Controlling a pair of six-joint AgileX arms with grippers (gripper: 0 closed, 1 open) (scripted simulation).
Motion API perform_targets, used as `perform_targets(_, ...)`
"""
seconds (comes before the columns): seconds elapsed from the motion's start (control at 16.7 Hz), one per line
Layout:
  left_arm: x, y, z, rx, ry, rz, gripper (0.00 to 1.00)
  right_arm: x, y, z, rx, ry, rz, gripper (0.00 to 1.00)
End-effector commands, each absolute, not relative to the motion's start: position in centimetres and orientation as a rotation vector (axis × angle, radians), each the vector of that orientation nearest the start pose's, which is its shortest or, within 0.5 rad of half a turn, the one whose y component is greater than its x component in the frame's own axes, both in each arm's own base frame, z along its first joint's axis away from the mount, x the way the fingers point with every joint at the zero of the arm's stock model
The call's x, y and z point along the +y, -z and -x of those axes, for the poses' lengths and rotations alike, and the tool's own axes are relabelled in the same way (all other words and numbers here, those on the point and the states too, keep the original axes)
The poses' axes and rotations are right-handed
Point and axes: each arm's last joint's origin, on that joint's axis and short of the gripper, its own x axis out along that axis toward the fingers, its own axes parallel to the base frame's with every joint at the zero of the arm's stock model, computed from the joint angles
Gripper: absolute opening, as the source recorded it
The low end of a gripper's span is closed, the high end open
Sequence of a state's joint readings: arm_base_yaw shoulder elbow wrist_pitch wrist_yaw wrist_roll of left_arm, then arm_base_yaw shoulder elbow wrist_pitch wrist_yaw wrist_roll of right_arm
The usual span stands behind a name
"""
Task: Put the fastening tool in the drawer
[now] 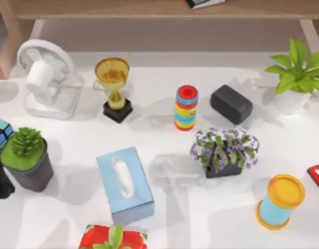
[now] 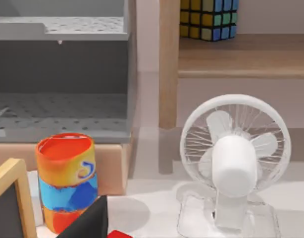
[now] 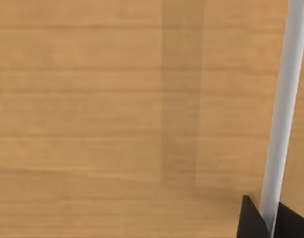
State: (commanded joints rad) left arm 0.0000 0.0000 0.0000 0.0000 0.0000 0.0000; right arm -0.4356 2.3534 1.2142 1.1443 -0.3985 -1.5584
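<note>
One grey shelf unit stands open, bare inside.

We work over a white table (image 1: 170,207). A white fan (image 1: 45,78) stands at ten o'clock, a gold trophy (image 1: 114,88) at eleven, a striped cylinder (image 1: 186,107) near centre, a tissue box (image 1: 124,184) at six, a blue can (image 1: 280,201) at four, and a red stapler (image 1: 318,177) at three.
</note>
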Motion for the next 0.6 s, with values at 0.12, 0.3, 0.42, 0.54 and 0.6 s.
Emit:
perform_targets(0.12, -0.1, -16.0, -10.6, 0.0, 0.0, 0.0, 1.0, -18.1, -8.9, -42.8, 0.008, 0.008, 1.571, 0.0)
perform_targets(0.3, -0.1, -16.0, -10.6, 0.0, 0.0, 0.0, 1.0, -18.3, -9.2, -42.4, 0.001, 0.015, 1.573, 0.0)
perform_targets(0.42, -0.1, -16.0, -10.6, 0.0, 0.0, 0.0, 1.0, -18.4, -9.4, -41.2, -0.006, 0.022, 1.576, 0.0)
perform_targets(0.54, -0.1, -16.0, -10.6, 0.0, 0.0, 0.0, 1.0, -18.3, -8.7, -39.5, 0.019, 0.004, 1.561, 0.0)
perform_targets(0.6, -0.1, -16.0, -10.6, 0.0, 0.0, 0.0, 1.0, -18.1, -8.2, -38.5, 0.035, -0.009, 1.552, 0.0)
